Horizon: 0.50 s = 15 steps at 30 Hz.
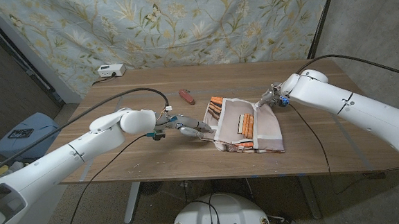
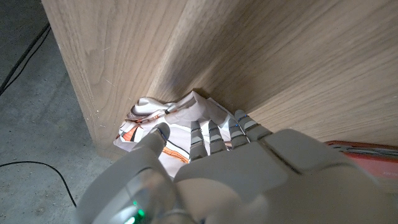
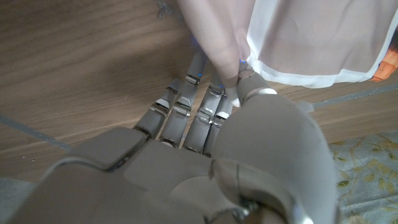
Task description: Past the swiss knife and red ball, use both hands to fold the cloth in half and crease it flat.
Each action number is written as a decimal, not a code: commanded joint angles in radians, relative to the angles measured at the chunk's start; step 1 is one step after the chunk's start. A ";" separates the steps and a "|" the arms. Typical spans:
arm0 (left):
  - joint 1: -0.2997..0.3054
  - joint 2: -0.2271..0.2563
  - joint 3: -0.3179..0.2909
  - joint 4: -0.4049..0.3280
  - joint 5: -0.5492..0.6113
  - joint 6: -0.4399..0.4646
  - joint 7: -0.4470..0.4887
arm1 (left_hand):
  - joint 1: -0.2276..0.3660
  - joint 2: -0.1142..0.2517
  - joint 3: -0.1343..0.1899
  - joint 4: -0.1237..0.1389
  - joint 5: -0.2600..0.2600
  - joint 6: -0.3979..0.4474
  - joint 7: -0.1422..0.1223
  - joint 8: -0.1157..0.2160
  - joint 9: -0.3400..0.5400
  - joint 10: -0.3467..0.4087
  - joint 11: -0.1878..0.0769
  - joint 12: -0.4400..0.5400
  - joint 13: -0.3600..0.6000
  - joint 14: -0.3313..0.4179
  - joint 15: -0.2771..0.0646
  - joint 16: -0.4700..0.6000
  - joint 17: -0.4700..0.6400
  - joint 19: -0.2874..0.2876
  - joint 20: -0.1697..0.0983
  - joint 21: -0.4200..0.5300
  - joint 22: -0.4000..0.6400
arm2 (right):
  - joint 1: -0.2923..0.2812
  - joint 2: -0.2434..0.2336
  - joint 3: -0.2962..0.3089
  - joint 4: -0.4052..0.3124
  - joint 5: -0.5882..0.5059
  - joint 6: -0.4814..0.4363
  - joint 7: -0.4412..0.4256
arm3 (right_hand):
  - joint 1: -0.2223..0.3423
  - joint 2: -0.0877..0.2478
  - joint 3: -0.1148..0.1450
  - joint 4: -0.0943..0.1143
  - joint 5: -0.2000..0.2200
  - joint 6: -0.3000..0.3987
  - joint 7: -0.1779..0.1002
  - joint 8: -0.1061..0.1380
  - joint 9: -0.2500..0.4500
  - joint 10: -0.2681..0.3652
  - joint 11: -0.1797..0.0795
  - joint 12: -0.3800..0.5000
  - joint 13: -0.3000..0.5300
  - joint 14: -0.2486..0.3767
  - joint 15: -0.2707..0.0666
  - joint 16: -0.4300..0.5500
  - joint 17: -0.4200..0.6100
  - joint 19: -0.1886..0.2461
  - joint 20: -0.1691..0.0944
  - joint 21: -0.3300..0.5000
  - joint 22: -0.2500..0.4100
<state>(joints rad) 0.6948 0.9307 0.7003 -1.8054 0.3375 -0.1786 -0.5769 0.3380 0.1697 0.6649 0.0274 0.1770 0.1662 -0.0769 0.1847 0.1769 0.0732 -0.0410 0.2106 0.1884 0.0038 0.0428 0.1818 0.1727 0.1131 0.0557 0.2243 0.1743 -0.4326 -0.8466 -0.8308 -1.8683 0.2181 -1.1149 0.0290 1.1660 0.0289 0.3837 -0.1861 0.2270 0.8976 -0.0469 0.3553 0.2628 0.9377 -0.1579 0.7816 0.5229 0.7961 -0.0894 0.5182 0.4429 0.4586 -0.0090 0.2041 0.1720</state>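
Nearest you, the white cloth with orange stripes (image 1: 245, 126) lies rumpled and part-folded at table centre, on the wooden table (image 1: 119, 165), w/ one flap lifted toward 12 o'clock. Your left hand (image 1: 187, 129) comes in from 9 o'clock, fingers reaching onto the cloth's left edge; in the left wrist view the fingers (image 2: 211, 134) lie close together on the fabric (image 2: 155, 121) w/ the thumb just beside, but the hand is open and doesn't clamp it. Your right hand (image 1: 271, 97) sits at the cloth's 1 o'clock corner; the right wrist view shows thumb and fingers (image 3: 214, 102) pinched shut on a gathered bit of cloth (image 3: 298, 43), which hangs lifted off the wood. Farther back, at abt 11 o'clock from the cloth and apart from it, lies the slim red swiss knife (image 1: 186, 96). At the far left table corner sits a small white box (image 1: 110, 71).
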 commanded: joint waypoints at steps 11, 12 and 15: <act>-0.011 -0.012 0.005 0.032 -0.014 -0.021 0.013 | 0.007 0.004 0.001 -0.011 -0.002 0.008 -0.006 0.001 0.003 0.003 -0.003 -0.001 0.002 0.005 0.002 0.001 0.001 0.012 0.000 -0.002 0.006 | 0.099 0.043 -0.056 -0.059 0.013 -0.126 -0.014 | 0.046 0.007 -0.004 0.010 -0.014 0.015 0.004 0.008 0.004 0.020 0.005 0.007 0.003 0.019 -0.145 0.015 0.013 0.010 0.007 -0.001 0.000; -0.011 -0.011 0.005 0.032 -0.013 -0.022 0.015 | 0.007 0.004 0.001 -0.012 -0.002 0.009 -0.006 0.002 0.003 0.003 -0.003 -0.001 0.002 0.005 0.001 0.001 0.001 0.013 -0.001 -0.001 0.006 | 0.099 0.047 -0.054 -0.061 0.017 -0.130 -0.019 | 0.047 0.007 -0.005 0.010 -0.015 0.016 0.005 0.008 0.004 0.021 0.006 0.007 0.003 0.019 -0.144 0.016 0.014 0.010 0.008 -0.001 0.000; -0.011 -0.010 0.003 0.037 -0.020 -0.024 0.014 | 0.009 0.004 0.001 -0.015 -0.002 0.010 -0.006 0.002 0.003 0.005 -0.002 -0.001 0.002 0.006 0.002 0.001 0.000 0.015 -0.001 -0.001 0.006 | 0.109 0.053 -0.059 -0.067 0.025 -0.136 -0.023 | 0.054 0.009 -0.008 0.011 -0.017 0.019 0.006 0.009 0.004 0.023 0.006 0.008 0.004 0.022 -0.145 0.018 0.017 0.016 0.013 0.000 0.000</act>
<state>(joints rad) 0.6875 0.9214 0.7032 -1.7825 0.3267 -0.1947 -0.5663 0.3381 0.1697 0.6657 0.0199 0.1771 0.1698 -0.0805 0.1847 0.1770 0.0732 -0.0410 0.2107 0.1884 0.0038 0.0428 0.1818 0.1728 0.1205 0.0553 0.2244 0.1757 -0.3532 -0.8134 -0.8799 -1.9093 0.2194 -1.2043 0.0252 1.2034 0.0351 0.3764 -0.1790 0.2117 0.9078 -0.0463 0.3593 0.2626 0.9498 -0.1488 0.7840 0.5222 0.8082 -0.0946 0.5297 0.4564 0.4659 -0.0016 0.2041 0.1720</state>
